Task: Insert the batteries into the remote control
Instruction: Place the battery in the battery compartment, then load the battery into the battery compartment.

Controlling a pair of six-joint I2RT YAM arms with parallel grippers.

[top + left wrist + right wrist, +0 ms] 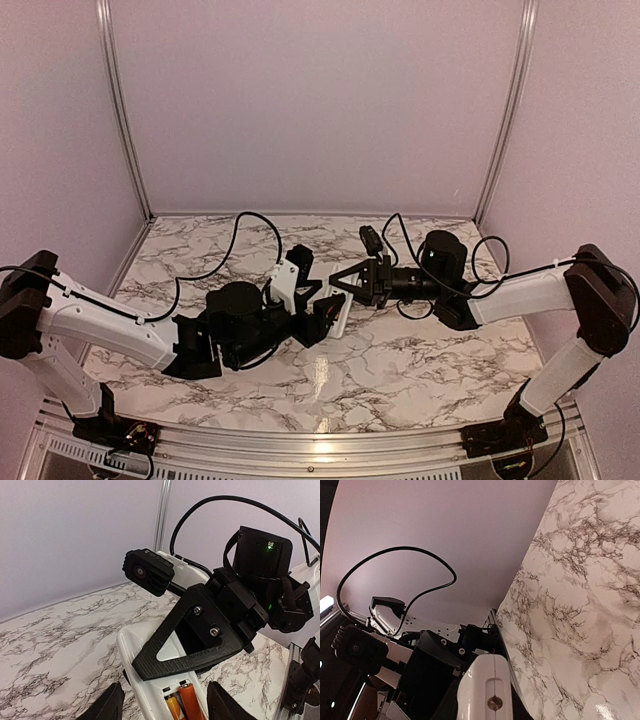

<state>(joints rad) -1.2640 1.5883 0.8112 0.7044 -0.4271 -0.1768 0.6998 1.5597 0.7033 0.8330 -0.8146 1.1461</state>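
The remote control (137, 650) is a white bar held back-side up above the marble table. Its open recess holds the batteries (190, 702), two orange cylinders lying side by side. A black triangular finger (200, 630) of my right gripper lies across the remote's back, and the right wrist view shows the remote's rounded end (487, 690) clamped in my right gripper (487, 705). My left gripper (167, 707) stands open, with its dark fingertips (107, 705) either side of the recess and clear of the remote. In the top view both grippers meet at the table's middle, left (300, 300) and right (350, 285).
The marble table top (420, 350) is walled by pale pink panels with aluminium posts (120, 110) at the back corners. Black cables (250, 225) loop above both wrists. A metal rail (320, 445) runs along the near edge between the arm bases.
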